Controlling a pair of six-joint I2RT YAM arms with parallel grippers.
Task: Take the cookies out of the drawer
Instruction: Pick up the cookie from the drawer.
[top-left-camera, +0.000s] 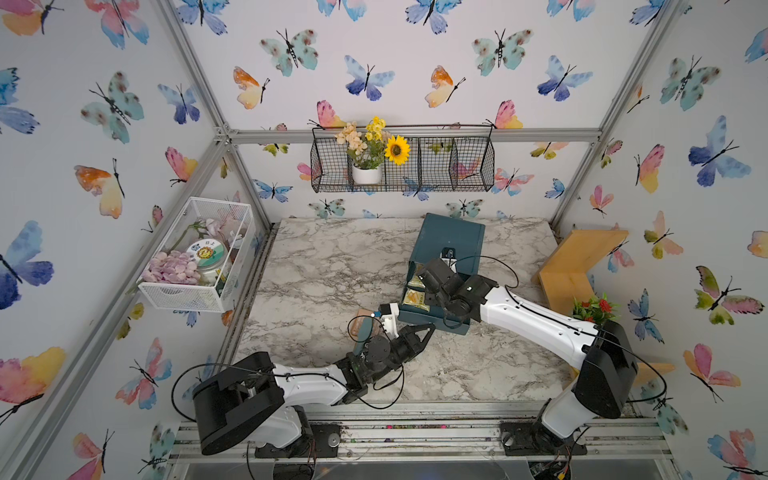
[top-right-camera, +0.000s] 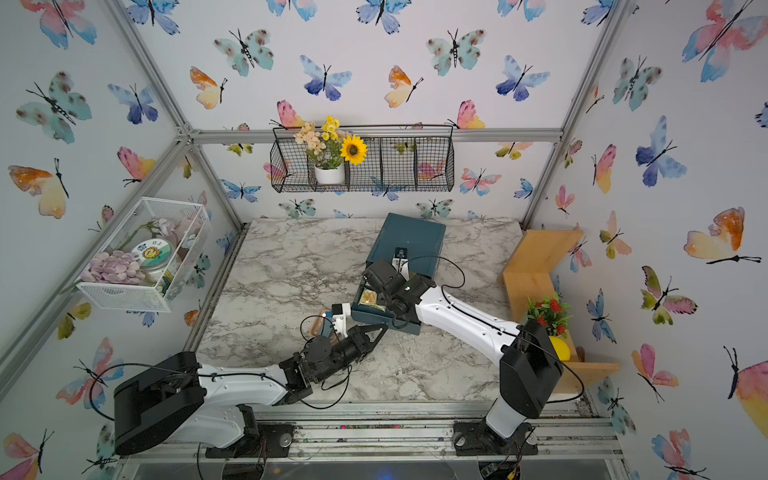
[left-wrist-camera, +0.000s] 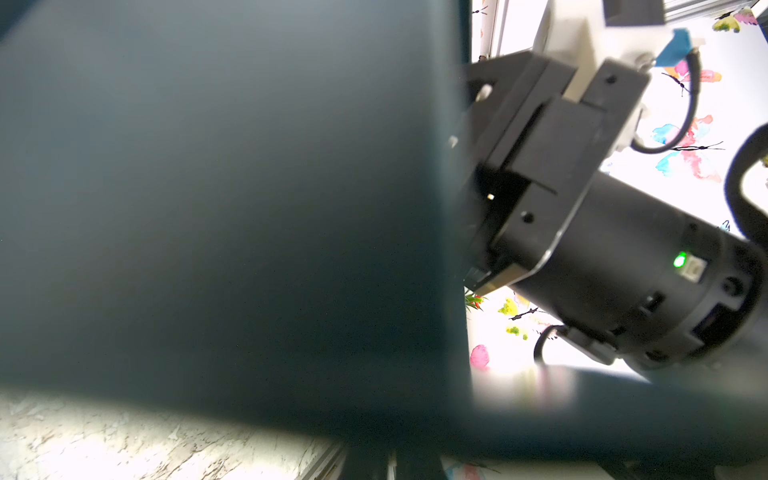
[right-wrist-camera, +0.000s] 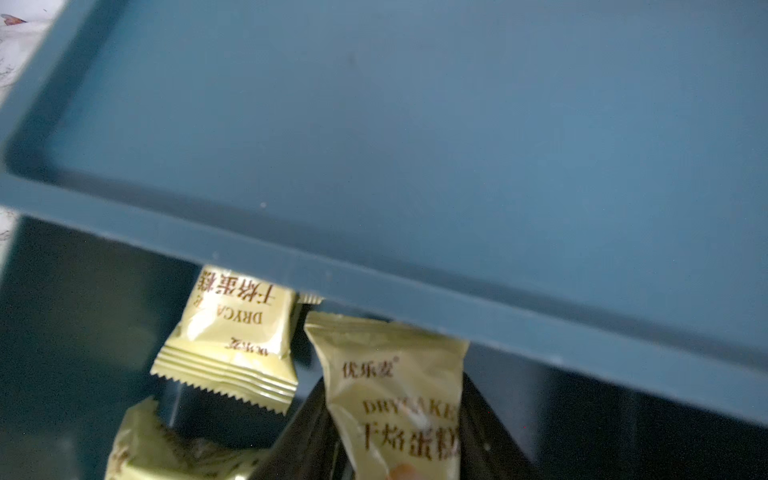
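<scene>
The dark teal plastic drawer (top-left-camera: 432, 322) stands pulled out of its dark teal box (top-left-camera: 451, 235) on the grey-veined marble tabletop (top-left-camera: 332, 266). Inside the drawer lie pale yellow plastic-wrapped cookie packets (right-wrist-camera: 226, 332). The right gripper (right-wrist-camera: 392, 378) reaches into the drawer, its black fingers (right-wrist-camera: 299, 428) closing in on both sides of one packet (right-wrist-camera: 399, 415). The left gripper (top-left-camera: 430, 328), jaws together, points at the drawer's front wall, just beside it.

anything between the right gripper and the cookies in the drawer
Nothing: in the right wrist view a pale yellow cookie packet sits right between the right gripper's fingers, inside the open drawer.
</scene>
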